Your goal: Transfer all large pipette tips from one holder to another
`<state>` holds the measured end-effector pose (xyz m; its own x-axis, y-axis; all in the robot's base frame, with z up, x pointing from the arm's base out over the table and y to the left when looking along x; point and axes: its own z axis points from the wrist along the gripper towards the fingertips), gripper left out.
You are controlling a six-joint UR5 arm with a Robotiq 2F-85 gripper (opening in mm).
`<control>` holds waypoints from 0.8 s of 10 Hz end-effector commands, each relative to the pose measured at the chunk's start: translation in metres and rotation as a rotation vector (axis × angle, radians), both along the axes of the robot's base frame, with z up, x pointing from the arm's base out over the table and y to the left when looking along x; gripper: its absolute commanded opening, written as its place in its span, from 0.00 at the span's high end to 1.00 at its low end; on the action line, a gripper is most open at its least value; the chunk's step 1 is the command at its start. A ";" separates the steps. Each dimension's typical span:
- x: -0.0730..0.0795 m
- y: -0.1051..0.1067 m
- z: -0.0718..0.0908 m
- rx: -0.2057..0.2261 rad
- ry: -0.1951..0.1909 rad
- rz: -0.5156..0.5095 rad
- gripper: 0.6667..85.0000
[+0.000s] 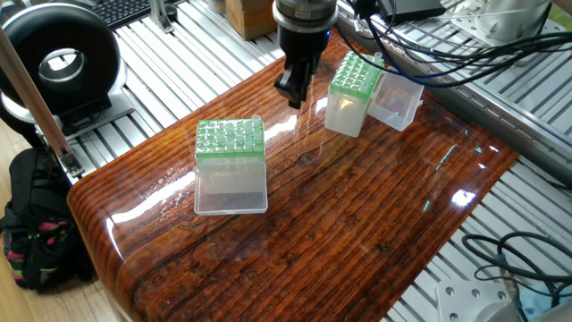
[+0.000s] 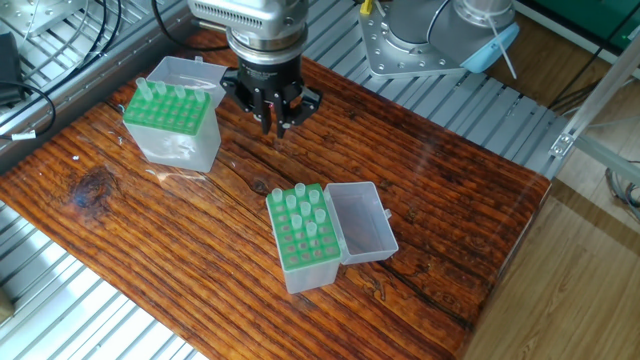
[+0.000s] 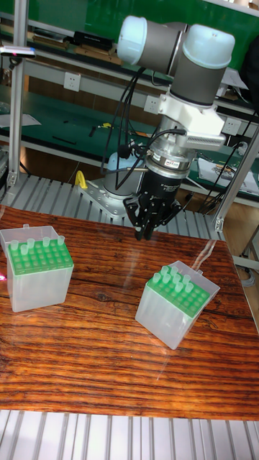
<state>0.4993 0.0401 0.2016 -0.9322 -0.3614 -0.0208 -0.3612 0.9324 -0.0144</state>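
The other fixed view shows the large pipette tips [image 2: 306, 208] standing in the green rack of an open-lidded holder [image 2: 309, 240] mid-table, with more tips in the second holder [image 2: 172, 124] at the far corner. The gripper [image 2: 275, 122] hangs above the wood between them, fingers drawn close together; whether a clear tip is pinched there, I cannot tell.

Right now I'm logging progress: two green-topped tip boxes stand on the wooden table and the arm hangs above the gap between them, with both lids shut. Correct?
Not quite: both boxes have their clear lids swung open, clearest in the other fixed view. The rest holds: both stand on the wooden table, and the gripper hangs above the gap between them.
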 end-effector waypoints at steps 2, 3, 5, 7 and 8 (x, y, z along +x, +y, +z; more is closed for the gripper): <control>0.006 0.004 0.002 0.012 0.002 0.022 0.71; 0.012 0.000 0.005 -0.015 0.001 0.039 0.71; 0.008 -0.007 0.008 -0.064 0.028 0.040 0.72; 0.002 -0.007 0.011 -0.068 0.046 0.014 0.73; 0.006 -0.003 0.010 -0.053 0.031 0.024 0.73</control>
<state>0.5038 0.0331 0.2090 -0.9224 -0.3850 0.0306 -0.3862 0.9205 -0.0593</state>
